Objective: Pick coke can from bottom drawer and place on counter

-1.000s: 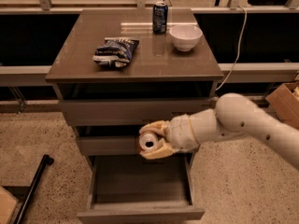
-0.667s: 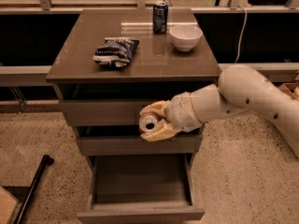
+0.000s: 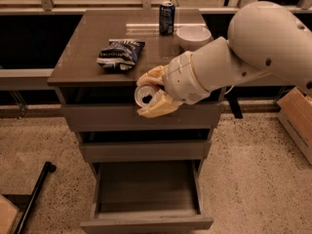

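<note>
Glossy counter (image 3: 87, 43); gripper (image 3: 146, 94) alongside clasps can (image 3: 144, 98)

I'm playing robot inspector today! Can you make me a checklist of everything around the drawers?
Surface: counter, glossy grey-brown.
Job's things: coke can in the pincer, silver top toward the camera; bottom drawer open below.
Clutter: chip bag, dark blue can, white bowl on the counter.
Pincer: shut on the coke can, at the counter's front edge.
Cables: white one behind the counter, partly hidden by the arm.
Surroundings: speckled floor, black pole, cardboard box.

Pincer (image 3: 146, 95) before counter (image 3: 87, 57), masking coke can (image 3: 144, 98)
</note>
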Tool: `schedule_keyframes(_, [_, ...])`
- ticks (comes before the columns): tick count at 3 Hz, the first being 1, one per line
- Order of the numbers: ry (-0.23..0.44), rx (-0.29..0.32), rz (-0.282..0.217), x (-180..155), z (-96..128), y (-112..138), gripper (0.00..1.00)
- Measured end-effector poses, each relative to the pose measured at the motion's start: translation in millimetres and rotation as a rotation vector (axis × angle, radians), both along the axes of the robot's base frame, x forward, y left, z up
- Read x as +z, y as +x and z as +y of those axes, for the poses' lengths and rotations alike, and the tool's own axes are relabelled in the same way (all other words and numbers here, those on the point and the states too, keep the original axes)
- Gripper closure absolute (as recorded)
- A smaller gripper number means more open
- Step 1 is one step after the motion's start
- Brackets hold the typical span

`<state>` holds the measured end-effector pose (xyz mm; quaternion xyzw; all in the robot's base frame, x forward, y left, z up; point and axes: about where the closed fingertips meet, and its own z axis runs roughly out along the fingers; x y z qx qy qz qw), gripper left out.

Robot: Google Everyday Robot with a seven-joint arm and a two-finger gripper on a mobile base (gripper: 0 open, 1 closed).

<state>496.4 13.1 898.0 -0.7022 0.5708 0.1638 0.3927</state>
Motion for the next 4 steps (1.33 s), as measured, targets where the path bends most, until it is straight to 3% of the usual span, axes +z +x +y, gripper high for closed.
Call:
schedule_keyframes(1, [0.004,0.002,0.008,-4.5,-0.4,0.5,1.0])
schedule_keyframes(2, [0.02,-0.015,0.033,10.7,-0.6,17.7,1.0])
schedule_keyframes(3, [0.074,-0.035,0.055,34.5,-9.0,51.1,1.0])
schedule_keyframes(4, [0.132,-0.084,0.039,73.2,-31.6,89.7,1.0])
